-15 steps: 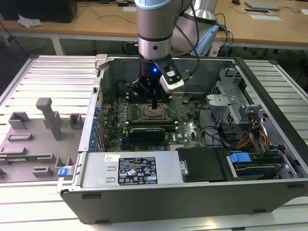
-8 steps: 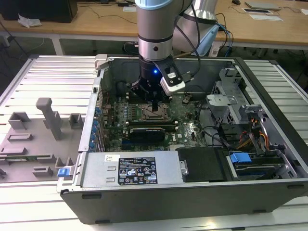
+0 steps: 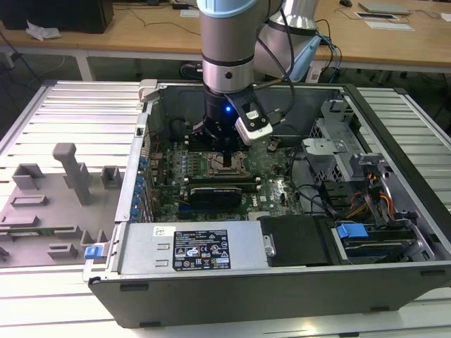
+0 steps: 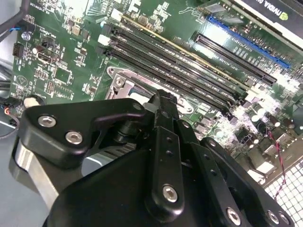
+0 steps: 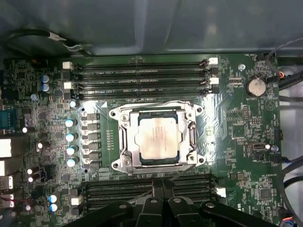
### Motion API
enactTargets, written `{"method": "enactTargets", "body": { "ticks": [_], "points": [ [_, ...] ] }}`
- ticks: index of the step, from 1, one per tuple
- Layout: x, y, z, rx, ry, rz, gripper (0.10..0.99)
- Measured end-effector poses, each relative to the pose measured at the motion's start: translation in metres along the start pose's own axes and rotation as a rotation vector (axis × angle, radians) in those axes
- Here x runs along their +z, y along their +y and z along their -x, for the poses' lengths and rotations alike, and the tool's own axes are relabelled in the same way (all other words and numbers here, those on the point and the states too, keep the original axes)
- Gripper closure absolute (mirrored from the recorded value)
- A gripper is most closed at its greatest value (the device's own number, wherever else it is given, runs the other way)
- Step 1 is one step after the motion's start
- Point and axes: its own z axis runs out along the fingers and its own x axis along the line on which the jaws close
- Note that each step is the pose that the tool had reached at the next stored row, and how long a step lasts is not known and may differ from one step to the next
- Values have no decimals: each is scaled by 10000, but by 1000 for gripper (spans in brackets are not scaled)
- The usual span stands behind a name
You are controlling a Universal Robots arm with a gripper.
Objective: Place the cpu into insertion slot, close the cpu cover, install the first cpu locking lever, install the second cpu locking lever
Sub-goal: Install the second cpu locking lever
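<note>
End effector (image 3: 224, 156) above cpu (image 5: 157, 138) — apart.

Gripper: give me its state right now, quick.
Gripper: fingers shut together, holding nothing, hovering beside the insertion slot, where the cpu is seated under the closed cpu cover.

I see a grey fixture tray (image 3: 49, 211) lying outside the open computer case (image 3: 282, 282), just beside its power supply (image 3: 190, 248).
</note>
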Motion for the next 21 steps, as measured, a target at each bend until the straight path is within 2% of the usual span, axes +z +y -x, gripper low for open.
{"method": "enactTargets", "body": {
  "ticks": [2,3,4,6,7,10,13,17,20,21],
  "points": [
    [2,-2,1,-3,26,-2,980],
    [7,-9,3,1,317,-16,980],
    [9,-17,7,2,542,-27,980],
    [12,-33,13,3,919,-46,980],
    [15,-38,14,6,1072,-52,980],
    [15,-39,14,7,1092,-55,980],
    [22,-40,13,5,1071,-45,980],
    [51,-44,-21,-1,874,-29,980],
    [68,-53,-89,-7,713,-19,980],
    [76,-60,-120,-10,607,-14,980]
  ]
}}
